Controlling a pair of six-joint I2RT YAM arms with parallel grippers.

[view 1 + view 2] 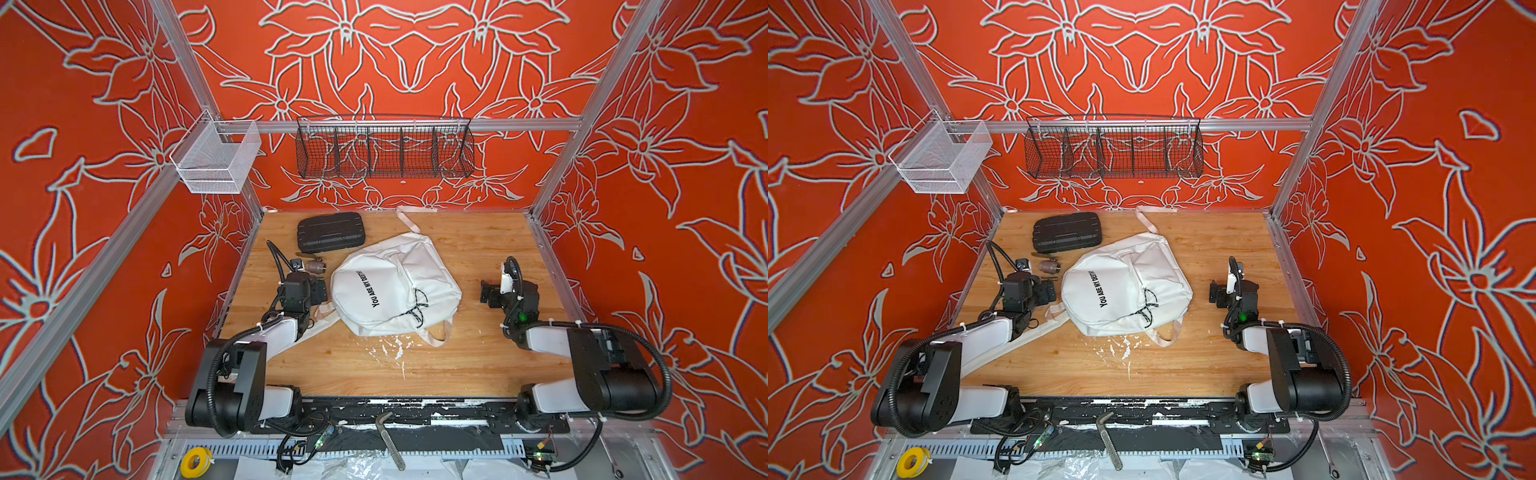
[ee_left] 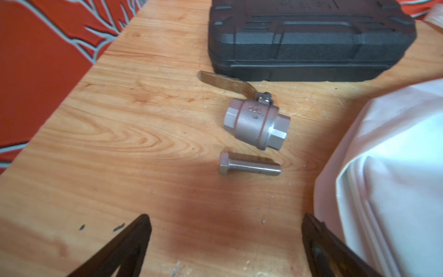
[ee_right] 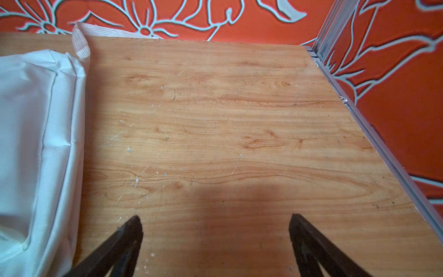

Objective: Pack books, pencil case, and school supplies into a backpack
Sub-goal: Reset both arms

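The white backpack (image 1: 390, 286) (image 1: 1121, 286) lies flat and bulging in the middle of the wooden table, its "YOU ARE MY DESTINY" print facing up. The books, the pencil case and the school supplies are out of view in every frame. My left gripper (image 1: 319, 291) (image 1: 1047, 291) (image 2: 225, 218) hovers just left of the backpack (image 2: 395, 167), open, with only bare wood between its fingers. My right gripper (image 1: 487, 293) (image 1: 1216, 294) (image 3: 214, 218) stands to the right of the backpack (image 3: 36, 144), also open and holding nothing.
A black ribbed hard case (image 1: 331, 232) (image 2: 309, 40) lies at the back left. A grey metal valve (image 1: 316, 266) (image 2: 256, 124) and a bolt (image 2: 249, 166) lie in front of it. A black wire basket (image 1: 384, 151) and a white mesh basket (image 1: 216, 158) hang on the frame.
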